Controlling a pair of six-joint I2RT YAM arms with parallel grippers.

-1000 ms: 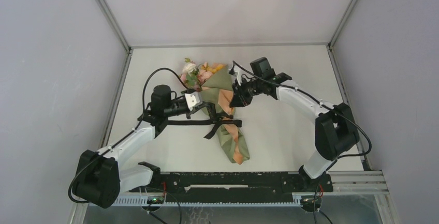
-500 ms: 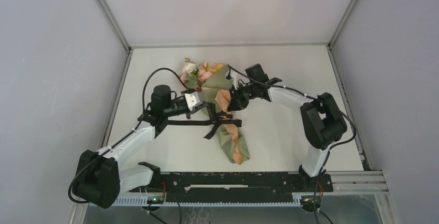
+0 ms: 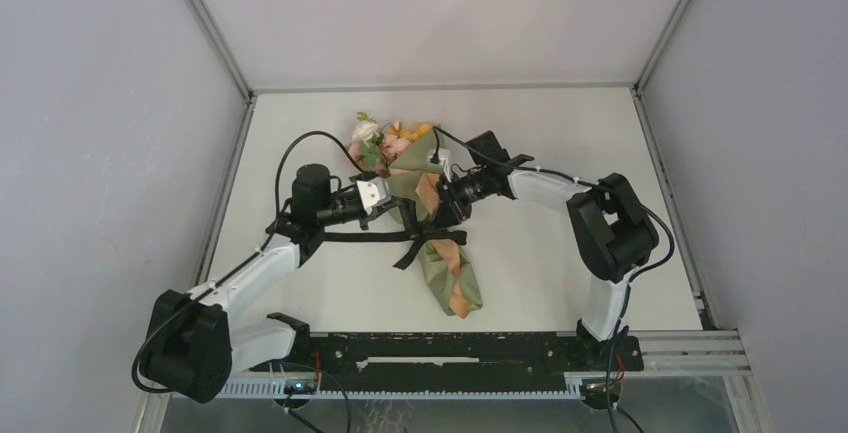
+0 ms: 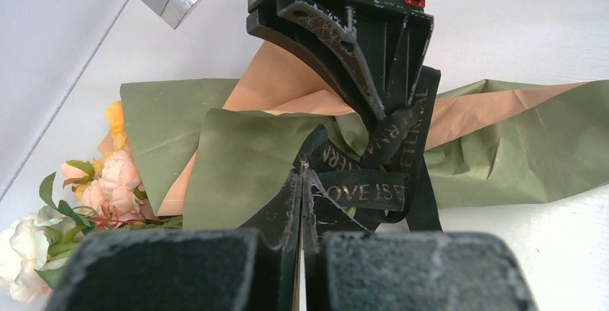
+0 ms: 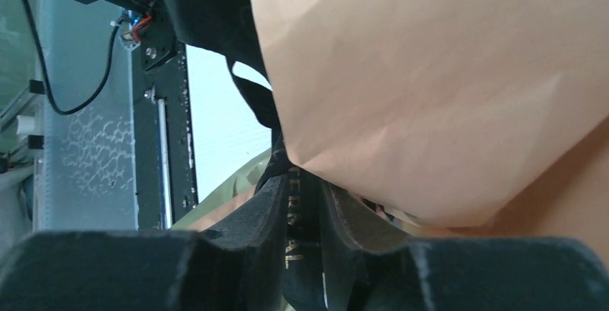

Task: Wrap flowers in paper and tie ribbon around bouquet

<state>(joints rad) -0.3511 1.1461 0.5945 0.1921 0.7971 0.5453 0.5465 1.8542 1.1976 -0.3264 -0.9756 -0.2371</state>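
The bouquet point(image 3: 443, 263) lies slantwise on the white table, flowers point(image 3: 378, 137) at its far end, olive and peach paper point(image 4: 244, 160) rolled round the stems. The black ribbon point(image 3: 350, 236) crosses its middle. My left gripper point(image 3: 388, 198) is at the wrap's left side, its jaws pressed shut with the lettered ribbon point(image 4: 359, 185) pinched at the tips point(image 4: 305, 171). My right gripper point(image 3: 442, 198) faces it from the right. A strand of ribbon point(image 5: 294, 253) fills the narrow gap between its fingers point(image 5: 301, 185), under a peach paper point(image 5: 431, 95) flap. It also shows in the left wrist view point(image 4: 384, 117).
A black rail point(image 3: 450, 348) runs along the near table edge. Grey walls close in the left, right and back. The left arm's black cable point(image 3: 300, 143) loops above the table beside the blooms. The narrow tip of the wrap point(image 3: 465, 303) points toward the rail.
The right arm's elbow has swung in to the left and its gripper has come down lower at the wrap, turning a little. The left arm and bouquet have stayed put.
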